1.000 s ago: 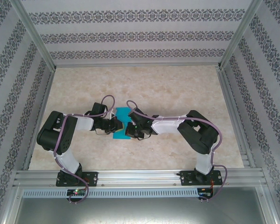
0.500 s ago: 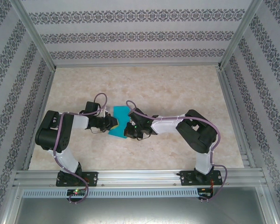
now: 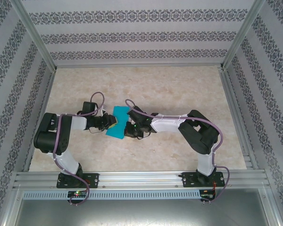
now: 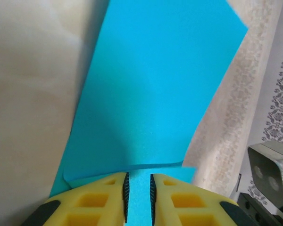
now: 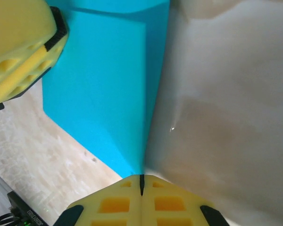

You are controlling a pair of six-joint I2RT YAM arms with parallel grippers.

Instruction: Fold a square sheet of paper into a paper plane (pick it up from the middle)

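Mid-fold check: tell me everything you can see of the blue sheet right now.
The sheet is thin, plain teal-blue paper, folded over into a narrower rectangle, with one layer bowing up along a soft fold instead of lying flat. It lies tilted on the marbled table between the two arms. The left hand has its fingers slightly apart, paper showing in the gap. The right hand, closed, meets the fold's end; whether it pinches the paper is unclear.

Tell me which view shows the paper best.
Left wrist: the paper is large there, with most of its outline and the folded-over near edge clear. Top external shows it small and partly covered. Right wrist shows one part close up, with a crease.
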